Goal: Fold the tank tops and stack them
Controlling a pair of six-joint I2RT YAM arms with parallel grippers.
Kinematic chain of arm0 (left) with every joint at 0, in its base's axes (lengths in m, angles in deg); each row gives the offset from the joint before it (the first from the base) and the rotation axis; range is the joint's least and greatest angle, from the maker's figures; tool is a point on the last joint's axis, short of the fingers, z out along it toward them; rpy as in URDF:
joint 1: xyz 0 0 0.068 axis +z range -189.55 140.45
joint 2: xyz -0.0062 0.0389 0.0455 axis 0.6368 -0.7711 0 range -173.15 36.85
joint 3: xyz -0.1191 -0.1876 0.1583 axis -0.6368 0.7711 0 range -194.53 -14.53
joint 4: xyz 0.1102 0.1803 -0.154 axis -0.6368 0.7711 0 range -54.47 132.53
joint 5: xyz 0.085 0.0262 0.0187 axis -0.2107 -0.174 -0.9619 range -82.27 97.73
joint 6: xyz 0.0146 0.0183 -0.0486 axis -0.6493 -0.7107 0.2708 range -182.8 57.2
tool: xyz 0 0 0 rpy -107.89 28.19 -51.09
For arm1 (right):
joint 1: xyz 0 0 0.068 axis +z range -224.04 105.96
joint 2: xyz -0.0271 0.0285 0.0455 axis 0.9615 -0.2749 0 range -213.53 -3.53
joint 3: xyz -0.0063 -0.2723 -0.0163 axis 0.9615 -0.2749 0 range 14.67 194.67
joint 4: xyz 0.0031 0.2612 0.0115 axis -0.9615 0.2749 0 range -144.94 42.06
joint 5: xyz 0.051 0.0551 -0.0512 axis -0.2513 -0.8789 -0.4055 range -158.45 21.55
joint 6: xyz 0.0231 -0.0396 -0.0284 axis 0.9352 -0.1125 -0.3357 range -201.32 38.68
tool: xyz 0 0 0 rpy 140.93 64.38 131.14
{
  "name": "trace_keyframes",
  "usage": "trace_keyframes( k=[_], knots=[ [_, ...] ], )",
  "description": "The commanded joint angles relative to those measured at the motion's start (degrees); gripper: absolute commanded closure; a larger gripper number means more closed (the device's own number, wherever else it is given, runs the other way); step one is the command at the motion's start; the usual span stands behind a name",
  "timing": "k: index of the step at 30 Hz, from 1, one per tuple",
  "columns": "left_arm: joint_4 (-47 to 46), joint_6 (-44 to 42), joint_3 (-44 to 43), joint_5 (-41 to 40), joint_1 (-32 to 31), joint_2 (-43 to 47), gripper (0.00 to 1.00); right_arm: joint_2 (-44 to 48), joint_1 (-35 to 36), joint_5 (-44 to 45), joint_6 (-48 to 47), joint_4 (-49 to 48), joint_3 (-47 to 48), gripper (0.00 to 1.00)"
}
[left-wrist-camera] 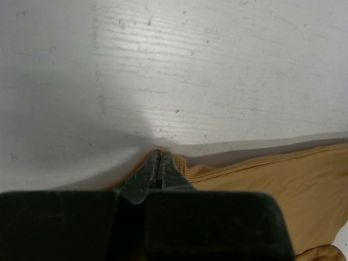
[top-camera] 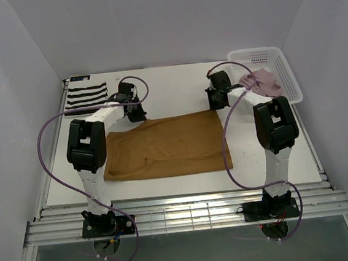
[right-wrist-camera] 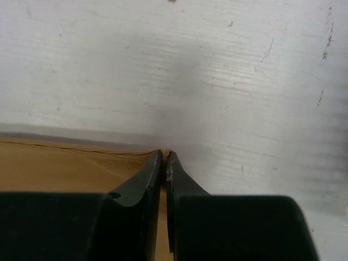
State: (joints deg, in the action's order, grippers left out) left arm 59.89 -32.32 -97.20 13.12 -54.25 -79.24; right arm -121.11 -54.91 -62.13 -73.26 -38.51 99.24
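Note:
The tan-brown tank top (top-camera: 169,146) lies spread on the table's middle. My left gripper (top-camera: 136,114) is shut on its far edge, well in from the left end, seen in the left wrist view (left-wrist-camera: 159,154) with ribbed tan cloth (left-wrist-camera: 283,185) beside the jaws. My right gripper (top-camera: 215,102) is shut on its far right corner; the right wrist view (right-wrist-camera: 165,153) shows tan cloth (right-wrist-camera: 54,166) pinched between the tips. The striped tank top (top-camera: 86,96) lies folded at the far left. The pale pink tank top (top-camera: 263,81) lies bunched in the basket.
A white mesh basket (top-camera: 285,64) stands at the far right of the white table (top-camera: 169,81). Purple cables loop from both arms. Grey walls close in on three sides.

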Motion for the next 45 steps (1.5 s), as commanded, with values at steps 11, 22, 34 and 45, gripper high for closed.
trace_keyframes(
  k=[11,22,34,45],
  knots=[
    [-6.16,-0.33,10.95,3.57,0.28,12.73,1.0,18.17,-0.06,-5.71,-0.23,-14.05,-18.11,0.92],
    [-11.09,1.15,22.72,9.29,0.11,21.51,1.0,27.04,-0.15,-4.57,0.65,-14.32,-27.79,0.92],
    [-13.2,3.18,32.4,9.2,-0.42,27.85,1.0,34.78,0.11,-8.61,2.93,-14.76,-37.37,0.92],
    [-13.55,4.59,38.11,9.64,-0.68,31.8,1.0,38.56,0.29,-8.26,2.93,-14.4,-42.3,0.92]
  ],
)
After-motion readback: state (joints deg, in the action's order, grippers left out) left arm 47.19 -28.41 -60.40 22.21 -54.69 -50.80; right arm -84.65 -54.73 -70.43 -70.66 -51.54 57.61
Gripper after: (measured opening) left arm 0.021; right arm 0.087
